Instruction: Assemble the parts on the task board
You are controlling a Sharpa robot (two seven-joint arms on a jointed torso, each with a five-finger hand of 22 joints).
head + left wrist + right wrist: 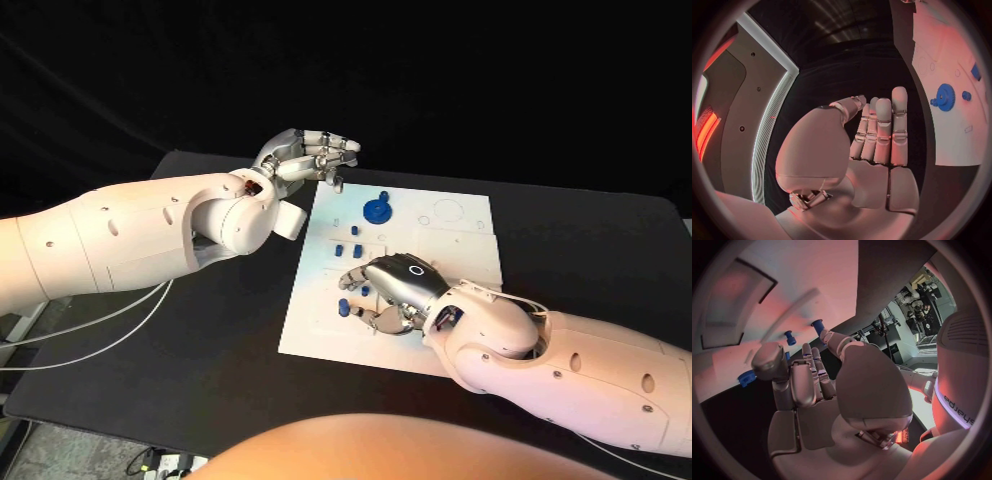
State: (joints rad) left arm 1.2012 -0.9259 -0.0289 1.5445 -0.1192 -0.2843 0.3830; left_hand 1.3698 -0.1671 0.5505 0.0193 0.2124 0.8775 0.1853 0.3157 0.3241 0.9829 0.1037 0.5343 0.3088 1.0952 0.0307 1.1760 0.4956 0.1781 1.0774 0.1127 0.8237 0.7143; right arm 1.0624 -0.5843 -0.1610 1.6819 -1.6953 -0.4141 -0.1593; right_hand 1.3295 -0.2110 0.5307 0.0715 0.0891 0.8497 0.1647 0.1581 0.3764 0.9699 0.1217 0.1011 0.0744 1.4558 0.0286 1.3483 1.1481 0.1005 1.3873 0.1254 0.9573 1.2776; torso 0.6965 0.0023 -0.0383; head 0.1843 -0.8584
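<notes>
head looks down (wrists close), sharing task board [433,225].

You've got a white task board [462,225] on a black surface [216,330]. On the board there's a bright blue gear [378,210], and small blue pegs [351,232] in the same shade sit below it. Faint grey outlines mark the board's plain white face. Your left hand [306,154] is silver, its fingers [339,148] tipped pale. Your right hand [397,290] is darker silver with a small white ring mark on its back. Both arms are white.
</notes>
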